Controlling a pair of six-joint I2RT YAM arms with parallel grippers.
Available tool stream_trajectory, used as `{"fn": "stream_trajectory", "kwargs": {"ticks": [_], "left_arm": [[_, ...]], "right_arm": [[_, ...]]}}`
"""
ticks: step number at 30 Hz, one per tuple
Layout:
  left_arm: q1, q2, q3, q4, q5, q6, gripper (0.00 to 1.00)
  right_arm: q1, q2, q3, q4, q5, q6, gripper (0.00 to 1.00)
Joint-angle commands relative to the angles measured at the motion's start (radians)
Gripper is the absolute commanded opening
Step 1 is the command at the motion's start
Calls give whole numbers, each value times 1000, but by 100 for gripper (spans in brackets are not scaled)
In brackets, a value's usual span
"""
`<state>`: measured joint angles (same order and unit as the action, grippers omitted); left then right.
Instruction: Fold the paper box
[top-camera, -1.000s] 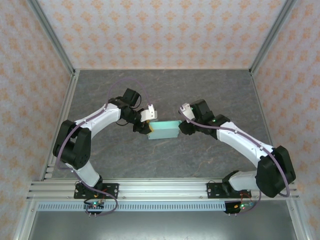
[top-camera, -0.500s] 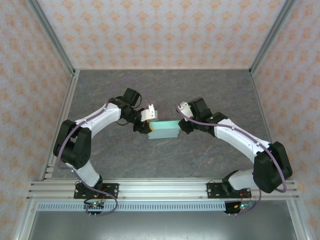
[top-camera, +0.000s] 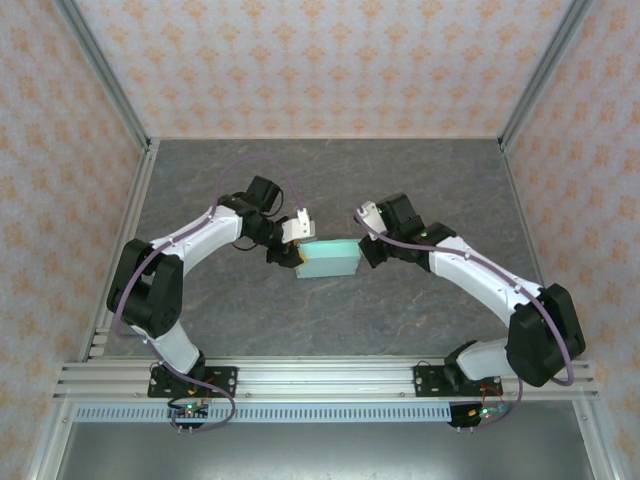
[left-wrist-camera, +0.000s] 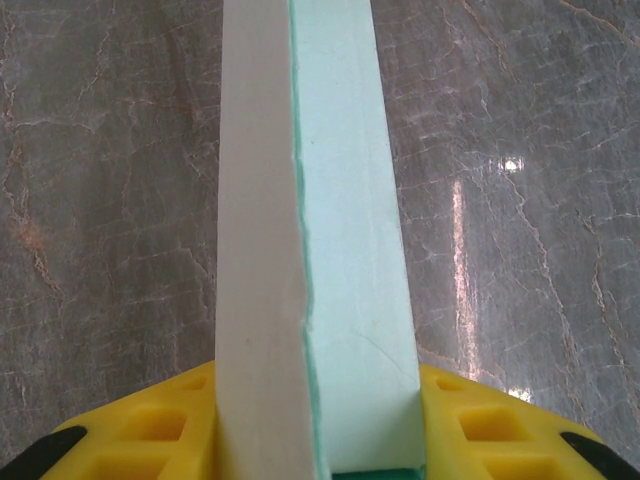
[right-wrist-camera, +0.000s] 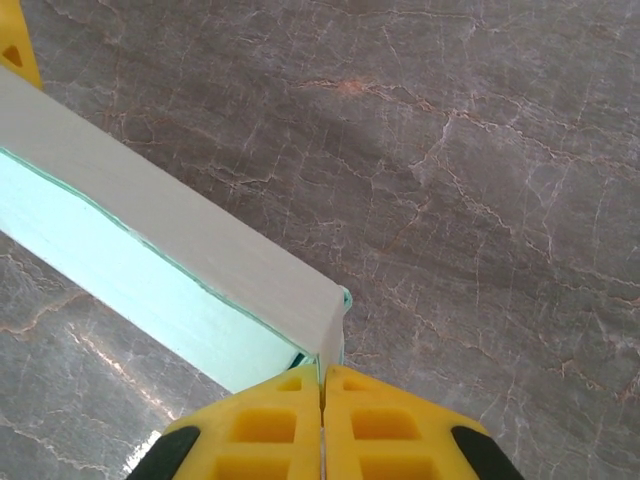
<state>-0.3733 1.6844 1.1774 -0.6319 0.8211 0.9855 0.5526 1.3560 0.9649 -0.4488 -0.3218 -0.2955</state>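
Observation:
The paper box, pale mint-green with a whitish side, is held above the middle of the grey table between the two arms. My left gripper is shut on its left end. In the left wrist view the box runs away from me, squeezed between the yellow fingers of that gripper. My right gripper is at the box's right end. In the right wrist view its yellow jaws are pressed together at the gripper, pinching the thin end edge of the box.
The grey marble-patterned table lies under both arms, closed in by patterned walls and metal posts. An aluminium rail with the arm bases runs along the near edge.
My right gripper has closed from partly open to shut on the box's right end and shifted slightly toward the box. The left gripper and the box have stayed in place.

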Motion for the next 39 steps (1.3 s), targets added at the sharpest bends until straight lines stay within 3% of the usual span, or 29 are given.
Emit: {"fn": "stream_trajectory", "kwargs": {"ticks": [1, 8, 21, 39], "left_arm": [[-13, 26, 17, -35, -97, -29, 36], [-26, 20, 13, -16, -119, -49, 35], [-36, 21, 17, -10, -144, -80, 34], [-45, 24, 19, -5, -161, -96, 34]], "right_arm": [[0, -2, 72, -44, 20, 85, 7], [34, 69, 168, -135, 75, 238, 6], [62, 94, 178, -148, 185, 439, 4], [74, 71, 115, -103, 215, 567, 3]]}}
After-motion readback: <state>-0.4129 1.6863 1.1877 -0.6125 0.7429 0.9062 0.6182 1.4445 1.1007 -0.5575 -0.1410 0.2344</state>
